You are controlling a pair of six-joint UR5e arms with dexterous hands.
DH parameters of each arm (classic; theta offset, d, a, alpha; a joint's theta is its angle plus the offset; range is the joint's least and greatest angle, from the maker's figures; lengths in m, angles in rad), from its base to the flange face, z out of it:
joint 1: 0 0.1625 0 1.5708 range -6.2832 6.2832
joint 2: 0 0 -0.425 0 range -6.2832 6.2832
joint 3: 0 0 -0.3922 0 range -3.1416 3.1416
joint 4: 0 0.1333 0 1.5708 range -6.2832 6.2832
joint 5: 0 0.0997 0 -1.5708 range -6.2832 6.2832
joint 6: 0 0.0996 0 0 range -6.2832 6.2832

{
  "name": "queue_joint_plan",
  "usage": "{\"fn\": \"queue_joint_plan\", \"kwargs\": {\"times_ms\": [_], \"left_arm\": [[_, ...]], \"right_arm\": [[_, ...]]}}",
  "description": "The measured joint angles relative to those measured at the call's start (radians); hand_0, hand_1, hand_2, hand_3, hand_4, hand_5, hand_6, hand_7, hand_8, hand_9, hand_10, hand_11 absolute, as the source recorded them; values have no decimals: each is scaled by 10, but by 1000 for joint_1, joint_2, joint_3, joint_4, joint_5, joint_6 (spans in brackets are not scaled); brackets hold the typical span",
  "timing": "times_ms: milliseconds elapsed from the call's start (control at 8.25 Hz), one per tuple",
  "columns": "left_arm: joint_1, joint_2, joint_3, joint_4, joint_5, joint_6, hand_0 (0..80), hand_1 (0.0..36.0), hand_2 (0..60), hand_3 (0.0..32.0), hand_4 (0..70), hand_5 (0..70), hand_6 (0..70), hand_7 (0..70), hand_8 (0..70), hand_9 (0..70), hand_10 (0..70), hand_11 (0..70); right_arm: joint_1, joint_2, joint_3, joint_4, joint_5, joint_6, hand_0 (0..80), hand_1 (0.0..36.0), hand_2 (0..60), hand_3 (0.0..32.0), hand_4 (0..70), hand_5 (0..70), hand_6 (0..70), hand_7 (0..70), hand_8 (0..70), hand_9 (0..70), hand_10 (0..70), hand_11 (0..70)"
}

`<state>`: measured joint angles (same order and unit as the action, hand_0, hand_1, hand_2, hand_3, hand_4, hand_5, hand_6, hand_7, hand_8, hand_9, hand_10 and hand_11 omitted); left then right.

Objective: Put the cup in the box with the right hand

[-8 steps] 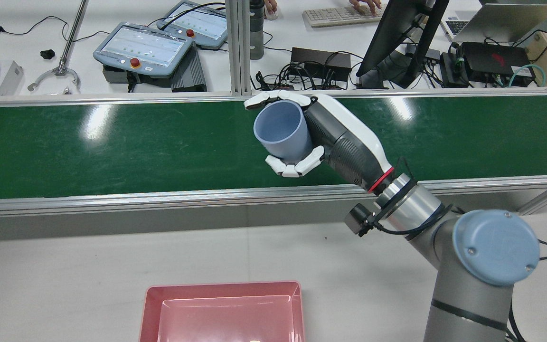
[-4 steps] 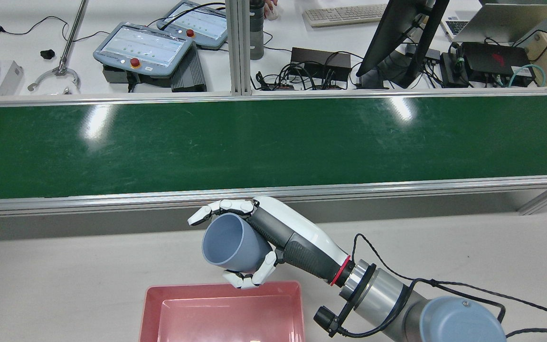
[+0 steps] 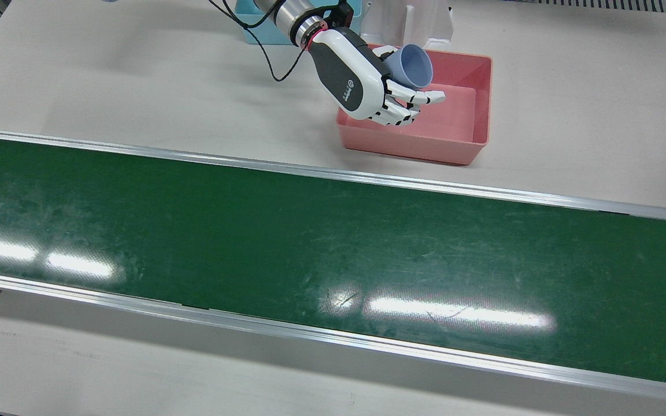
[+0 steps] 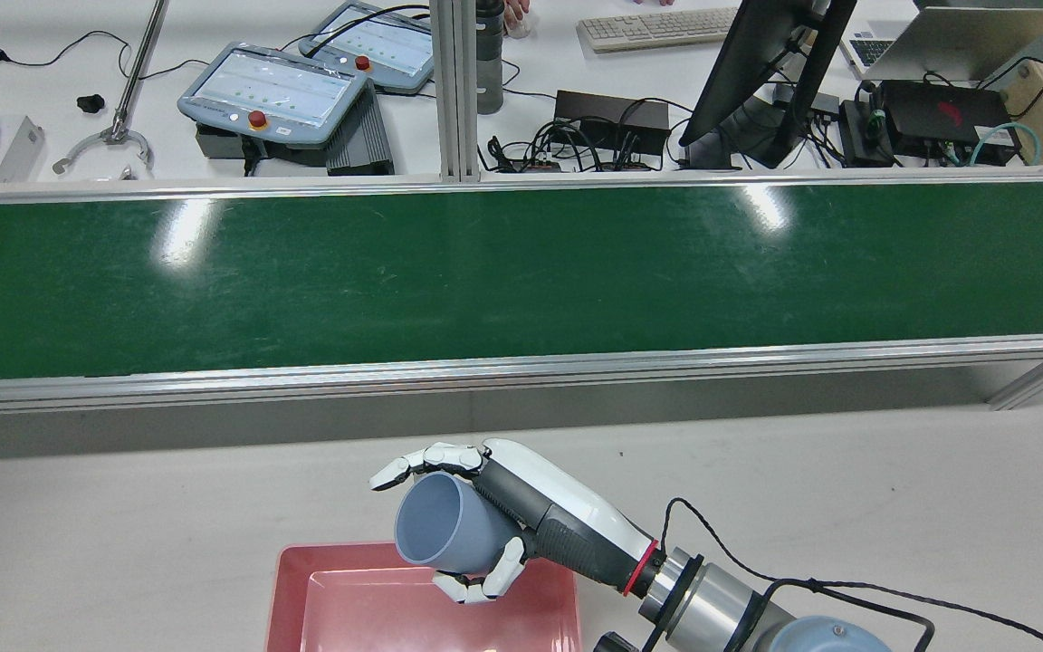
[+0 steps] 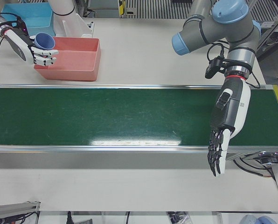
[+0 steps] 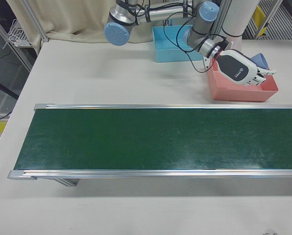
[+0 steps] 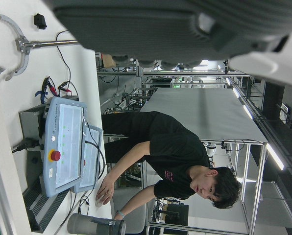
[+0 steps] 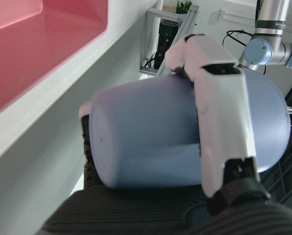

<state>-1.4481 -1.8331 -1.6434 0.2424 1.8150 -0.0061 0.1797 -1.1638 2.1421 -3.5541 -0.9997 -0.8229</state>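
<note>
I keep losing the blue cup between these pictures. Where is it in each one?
Front view: cup top centre, over the pink box.
Rear view: cup bottom centre, above the box's far rim.
Left-front view: cup top left.
Right-front view: cup upper right, mostly hidden behind the right hand.
Left hand view: not in it.
Right hand view: cup fills the centre.
Shared landmark: the pink box.

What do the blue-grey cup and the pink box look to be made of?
The blue-grey cup in the right hand looks like matte moulded plastic: even colour, thin rim, soft dull shading without sharp glints. The pink rectangular box also looks like plastic, slightly glossier, with rounded moulded corners, a rolled lip and faint reflections on its floor. Neither can be confirmed from looks alone.
</note>
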Motion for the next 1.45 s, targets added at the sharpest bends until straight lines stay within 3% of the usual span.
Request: {"fn": "queue_joint_plan", "kwargs": {"times_ms": [121,364,1091,1333,1455], "left_arm": [[0,0,0,0,0,0,0,0,0,0,0,0,0,0,0,0,0,0],[0,0,1,-1,0,0,0,0,0,0,0,0,0,0,0,0,0,0],[0,0,2,-2,0,0,0,0,0,0,0,0,0,0,0,0,0,0],[0,0,2,-2,0,0,0,0,0,0,0,0,0,0,0,0,0,0],[0,0,3,-2,0,0,0,0,0,0,0,0,0,0,0,0,0,0]], "right_arm": [[-8,-19,-7,42,2,1,610,291,0,0,0,78,0,0,0,0,0,0],[-23,-37,-22,94,3,4,543,233,0,0,0,57,0,0,0,0,0,0],[-50,-42,-27,106,3,40,525,236,43,0,0,56,0,0,0,0,0,0],[-43,-37,-15,135,21,110,572,274,30,0,0,70,4,0,0,0,0,0],[-19,-36,5,173,38,137,560,280,89,0,0,69,15,11,0,0,0,0]]}}
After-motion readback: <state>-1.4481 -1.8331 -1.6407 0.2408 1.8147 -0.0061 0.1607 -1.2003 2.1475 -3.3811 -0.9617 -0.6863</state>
